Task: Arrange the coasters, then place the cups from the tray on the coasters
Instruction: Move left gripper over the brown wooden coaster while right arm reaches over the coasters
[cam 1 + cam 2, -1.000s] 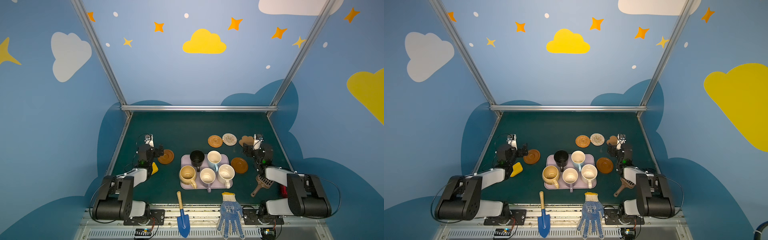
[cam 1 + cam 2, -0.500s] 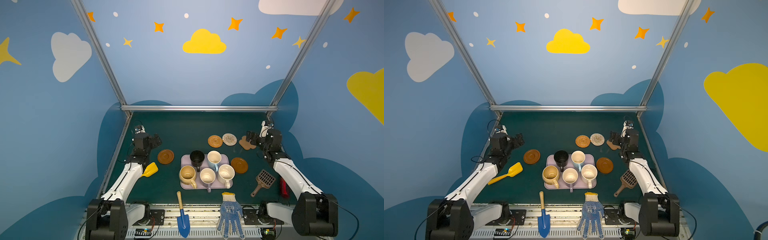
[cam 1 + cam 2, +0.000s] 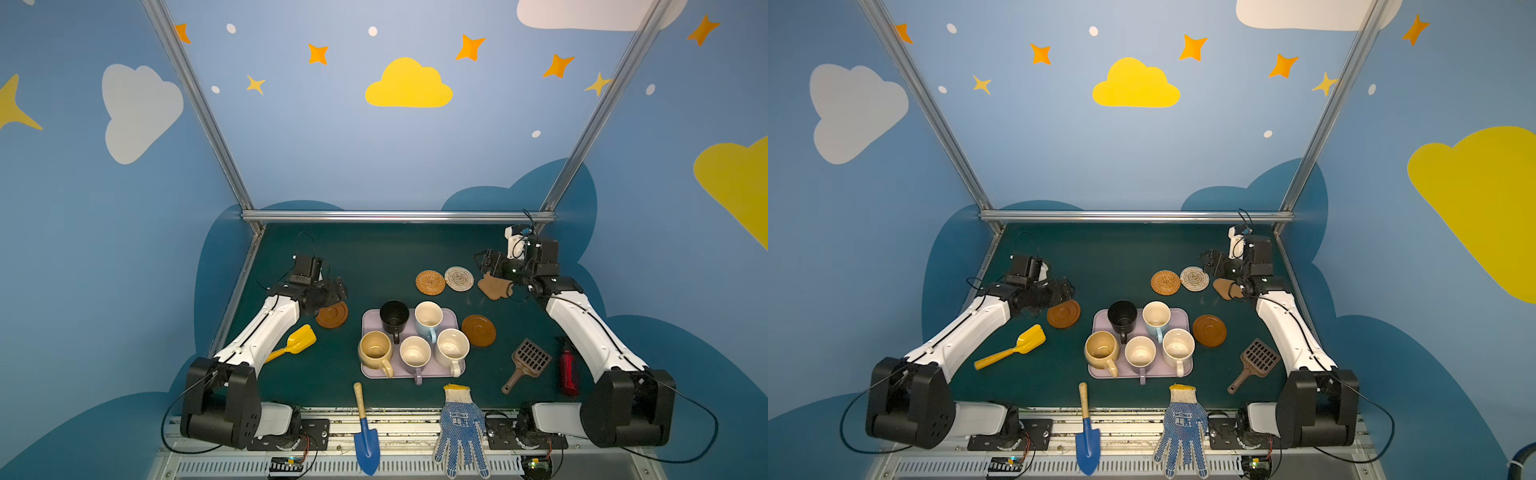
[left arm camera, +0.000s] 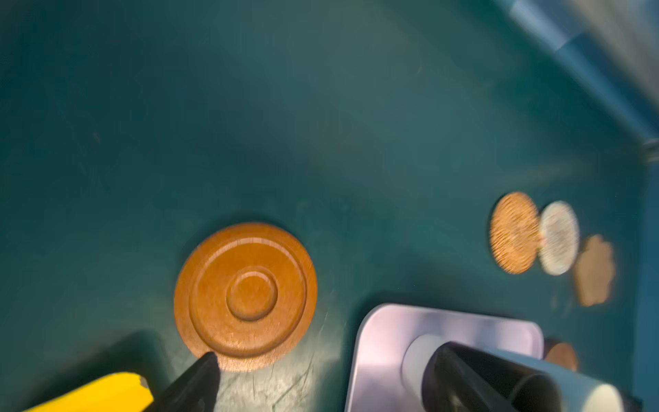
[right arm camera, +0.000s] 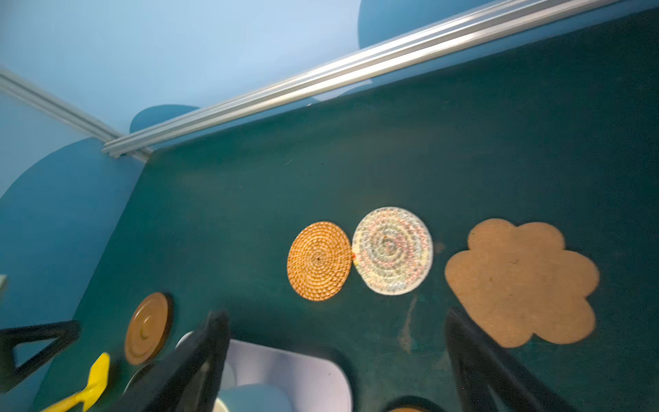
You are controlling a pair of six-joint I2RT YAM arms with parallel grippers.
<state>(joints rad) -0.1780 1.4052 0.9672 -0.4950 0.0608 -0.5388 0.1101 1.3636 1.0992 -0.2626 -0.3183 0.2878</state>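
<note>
Left pincer agape, empty, at rim of brown disc coaster; right pincer likewise, beside cloud-shaped coaster

Blue walls, yellow cloud decal, orange stars, aluminium frame rail, dark green tabletop

Left arm stretched forward, jaws wide, right arm likewise, jaws wide

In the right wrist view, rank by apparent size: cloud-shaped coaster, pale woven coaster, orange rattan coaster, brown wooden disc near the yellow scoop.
1. cloud-shaped coaster: largest, also nearest the camera.
2. pale woven coaster and orange rattan coaster: nearly alike.
3. brown wooden disc: smallest, but farther away.
</note>
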